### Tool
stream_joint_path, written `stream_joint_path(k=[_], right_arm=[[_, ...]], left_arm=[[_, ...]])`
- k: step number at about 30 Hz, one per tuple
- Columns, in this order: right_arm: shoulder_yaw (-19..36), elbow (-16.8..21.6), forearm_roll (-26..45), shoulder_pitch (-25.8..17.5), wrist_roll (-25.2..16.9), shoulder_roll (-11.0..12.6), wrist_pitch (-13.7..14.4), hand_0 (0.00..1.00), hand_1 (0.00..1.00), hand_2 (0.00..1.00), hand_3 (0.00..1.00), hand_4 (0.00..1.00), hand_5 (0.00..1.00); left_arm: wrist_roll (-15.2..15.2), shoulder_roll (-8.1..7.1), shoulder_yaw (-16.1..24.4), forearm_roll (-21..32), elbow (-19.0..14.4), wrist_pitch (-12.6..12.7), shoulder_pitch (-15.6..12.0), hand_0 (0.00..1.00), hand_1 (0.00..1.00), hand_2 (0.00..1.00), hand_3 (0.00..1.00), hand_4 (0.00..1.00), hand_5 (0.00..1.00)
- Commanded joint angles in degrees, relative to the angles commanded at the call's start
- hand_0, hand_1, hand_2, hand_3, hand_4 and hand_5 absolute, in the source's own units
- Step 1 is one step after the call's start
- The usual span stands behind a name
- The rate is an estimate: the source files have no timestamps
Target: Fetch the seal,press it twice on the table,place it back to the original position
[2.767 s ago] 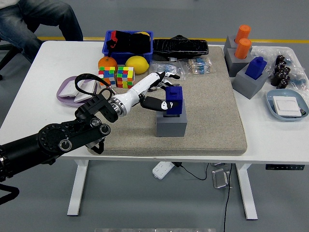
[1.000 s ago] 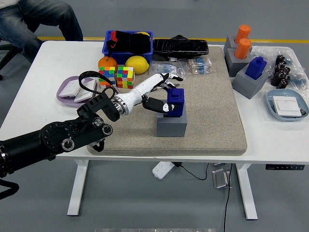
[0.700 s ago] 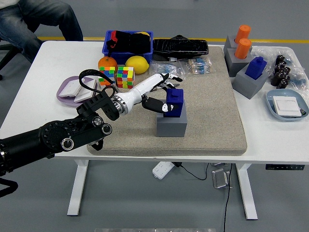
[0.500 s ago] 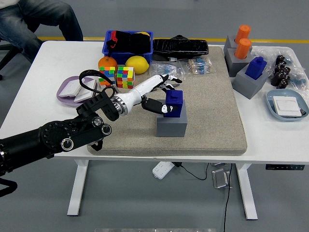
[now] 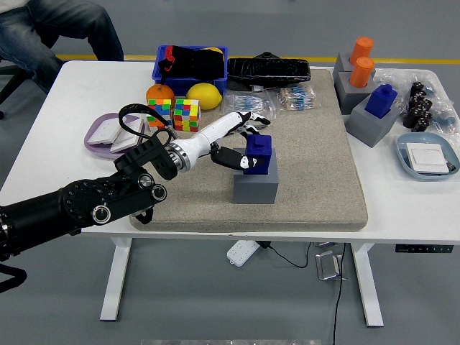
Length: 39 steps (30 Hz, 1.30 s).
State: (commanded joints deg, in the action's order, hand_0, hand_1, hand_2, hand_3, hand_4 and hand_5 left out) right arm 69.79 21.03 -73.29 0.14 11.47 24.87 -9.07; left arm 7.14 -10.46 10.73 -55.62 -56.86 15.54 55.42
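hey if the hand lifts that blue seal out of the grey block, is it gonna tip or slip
The blue block-shaped seal looks rigid and boxy, so it probably won't flex. It sits upright in the grey square holder, so it should lift out straight. Its smooth-looking sides might slip a little, though the left hand has fingers on opposite sides.

Blue seal (image 5: 258, 154) on grey block (image 5: 255, 185); beige mat (image 5: 316, 165) over white table (image 5: 402, 198); white-and-black left hand (image 5: 233, 140); multicoloured chequered cubes (image 5: 174, 114); yellow lemon (image 5: 204, 95); orange cylinders (image 5: 361, 60); lilac tray (image 5: 97, 136).
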Motion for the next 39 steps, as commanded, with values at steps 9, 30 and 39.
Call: stream_joint_path(k=[9,30,39], right_arm=[[0.1,-0.1,-0.1,0.0,0.0,0.0,0.0,0.924,0.769,0.769,0.777,0.828,0.461],[0.0,0.0,0.0,-0.1,0.0,-0.1,0.0,0.924,0.769,0.769,0.777,0.827,0.463],[-0.2,0.0,0.0,-0.2,0.0,-0.2,0.0,0.924,0.769,0.769,0.777,0.828,0.462]], left_arm=[[0.1,0.12,-0.1,0.4,0.3,0.0,-0.1,0.773,0.510,0.449,0.827,0.615,0.002],[0.2,0.06,0.0,2.1,0.9,-0.7,-0.6,0.796,0.643,0.538,0.834,0.688,0.002],[0.2,-0.09,-0.3,2.5,0.9,-1.0,-0.9,0.809,0.718,0.621,0.839,0.752,0.002]])
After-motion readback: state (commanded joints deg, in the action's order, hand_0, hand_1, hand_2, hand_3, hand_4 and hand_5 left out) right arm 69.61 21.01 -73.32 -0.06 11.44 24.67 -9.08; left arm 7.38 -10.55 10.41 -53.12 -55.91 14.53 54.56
